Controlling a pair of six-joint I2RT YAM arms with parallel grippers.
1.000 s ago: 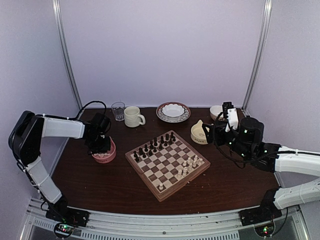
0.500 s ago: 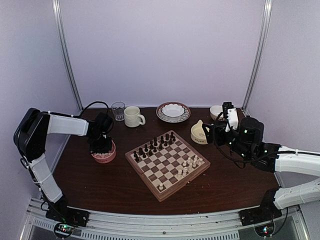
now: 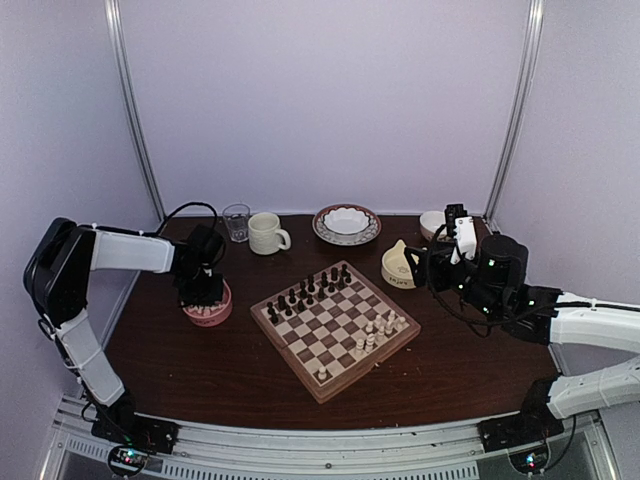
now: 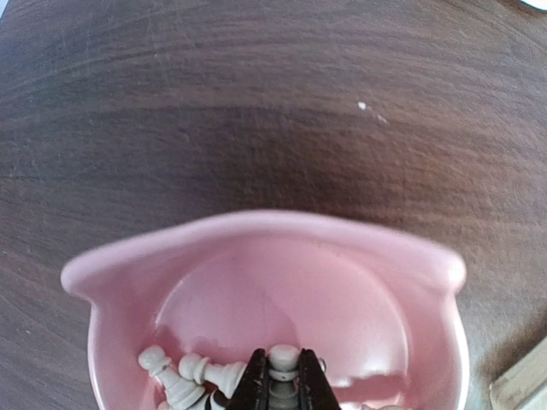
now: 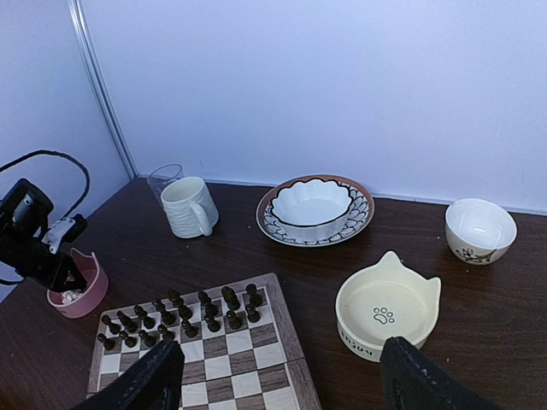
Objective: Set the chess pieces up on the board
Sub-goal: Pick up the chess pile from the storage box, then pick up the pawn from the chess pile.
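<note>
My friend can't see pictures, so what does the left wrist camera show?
The left gripper pinches a cream-white chess piece between its dark fingers inside a pink bowl. A few more white pieces lie beside it in the bowl, which sits on a dark wooden table.

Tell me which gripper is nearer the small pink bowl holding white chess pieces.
Left. The left gripper is down inside the small pink bowl, shut on a cream-white chess piece. The right gripper hangs open to the right of the wooden chessboard, beside the cream cat-eared bowl.
</note>
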